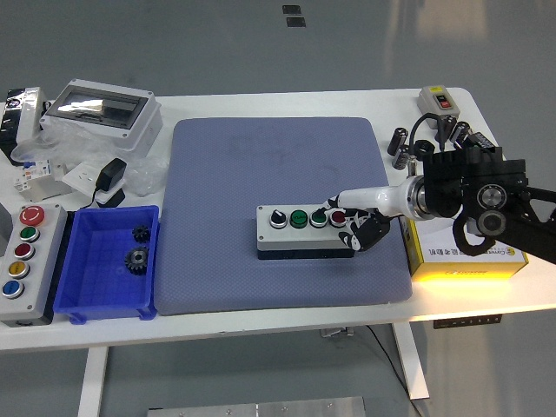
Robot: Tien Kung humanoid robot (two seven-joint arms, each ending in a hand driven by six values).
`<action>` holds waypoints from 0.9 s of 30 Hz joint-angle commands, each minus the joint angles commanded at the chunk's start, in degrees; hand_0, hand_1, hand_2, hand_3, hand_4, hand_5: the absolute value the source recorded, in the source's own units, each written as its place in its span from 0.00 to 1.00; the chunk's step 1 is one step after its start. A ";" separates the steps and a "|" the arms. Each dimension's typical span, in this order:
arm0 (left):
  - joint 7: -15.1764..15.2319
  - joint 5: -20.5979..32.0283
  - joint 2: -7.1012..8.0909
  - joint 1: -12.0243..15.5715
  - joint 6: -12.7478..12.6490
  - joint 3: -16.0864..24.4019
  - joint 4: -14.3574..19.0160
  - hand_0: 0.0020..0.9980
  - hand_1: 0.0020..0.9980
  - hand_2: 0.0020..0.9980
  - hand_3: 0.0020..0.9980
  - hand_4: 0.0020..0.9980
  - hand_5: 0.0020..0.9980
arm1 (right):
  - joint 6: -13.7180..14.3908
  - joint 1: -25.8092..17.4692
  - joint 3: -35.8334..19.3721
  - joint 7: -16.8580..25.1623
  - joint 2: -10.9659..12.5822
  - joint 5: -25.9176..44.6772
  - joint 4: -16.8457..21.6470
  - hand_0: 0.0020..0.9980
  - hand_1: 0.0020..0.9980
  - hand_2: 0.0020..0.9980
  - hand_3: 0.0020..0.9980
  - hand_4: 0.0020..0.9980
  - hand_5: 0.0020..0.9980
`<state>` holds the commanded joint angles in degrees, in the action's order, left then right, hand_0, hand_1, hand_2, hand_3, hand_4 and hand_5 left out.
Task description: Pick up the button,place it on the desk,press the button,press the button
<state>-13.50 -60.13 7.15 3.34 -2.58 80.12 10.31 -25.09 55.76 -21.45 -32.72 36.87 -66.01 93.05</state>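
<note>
A grey button box lies on the blue-grey mat at its right middle. On its top sit a black knob, two green buttons and a red button. My right hand comes in from the right and is over the box's right end. One white finger is stretched out with its tip at the right green button. The other fingers are curled down at the box's right end. I cannot tell whether the button is pressed in. The left arm is out of view.
A yellow box lies under my right forearm, right of the mat. A blue bin with two gears and a grey box of coloured buttons are at the left. A clear-lid enclosure, a black adapter and bags are back left. Black cylinders and a small switch box are back right.
</note>
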 joint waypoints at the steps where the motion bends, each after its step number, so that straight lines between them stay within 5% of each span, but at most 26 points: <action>1: 0.01 0.01 0.01 -0.01 0.00 0.00 0.00 0.66 0.59 0.62 0.66 0.85 0.24 | 0.07 -0.01 0.21 0.02 -0.14 -0.01 -0.25 0.01 0.07 0.22 0.94 0.25 0.02; 10: 0.17 0.21 -0.08 -0.04 0.00 -0.12 0.00 0.66 0.59 0.62 0.66 0.85 0.24 | 1.67 -0.37 1.42 1.14 -0.84 0.11 -1.31 0.01 0.07 0.22 0.93 0.25 0.02; 14: 0.22 0.34 -0.10 0.06 -0.03 -0.16 0.00 0.66 0.59 0.62 0.66 0.85 0.24 | 1.92 -1.08 -2.36 2.19 0.32 1.46 0.12 0.01 0.07 0.22 0.93 0.25 0.02; 21: 0.16 0.42 -0.25 0.24 -0.06 -0.19 0.00 0.66 0.59 0.62 0.66 0.85 0.24 | -2.15 -7.09 -13.72 1.17 3.32 0.76 2.85 0.01 0.07 0.22 0.92 0.25 0.02; 27: 0.21 0.66 -0.72 0.47 -0.10 -0.39 0.00 0.66 0.59 0.62 0.66 0.85 0.24 | 5.36 -15.93 -25.95 5.50 -2.05 -9.37 -0.18 0.01 0.07 0.22 0.91 0.25 0.02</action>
<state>-13.29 -59.46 6.43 3.81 -2.69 79.73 10.31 -19.73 39.83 -47.40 -27.22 34.82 -75.38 92.86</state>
